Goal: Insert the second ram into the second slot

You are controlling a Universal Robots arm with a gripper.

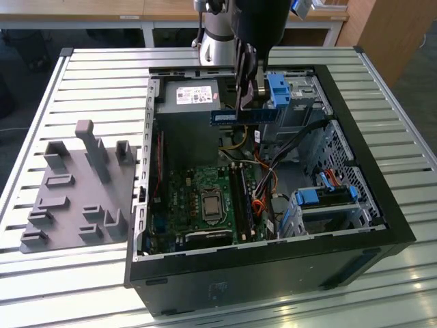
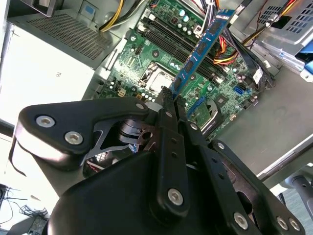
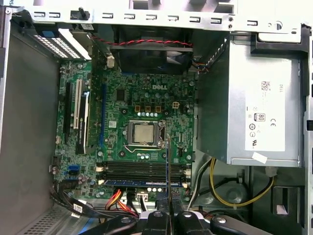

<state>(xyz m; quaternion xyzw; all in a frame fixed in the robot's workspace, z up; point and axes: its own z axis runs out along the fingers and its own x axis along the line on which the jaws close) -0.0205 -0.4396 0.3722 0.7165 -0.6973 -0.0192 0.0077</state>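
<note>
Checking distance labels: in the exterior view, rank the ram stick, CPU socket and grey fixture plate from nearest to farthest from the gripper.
1. ram stick, held in the gripper.
2. CPU socket, on the motherboard inside the case.
3. grey fixture plate, outside the case, exterior view's left.

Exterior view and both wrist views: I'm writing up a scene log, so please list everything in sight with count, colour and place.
table: one, silver slatted, under everything.
computer case: one, black, open, on the table.
fixture plate: one, grey, on the table, exterior view's left of the case.
motherboard: one, green, on the case floor.
power supply: one, grey, inside the case beside the motherboard.
seated ram: one, blue, in a motherboard slot.
drive brackets: two, blue, inside the case, exterior view's right.
cables: several, yellow, red and black, inside the case.
second ram: one, blue, held above the motherboard.
arm: one, grey, beyond the case.
gripper: one, black, shut on the second ram.
</note>
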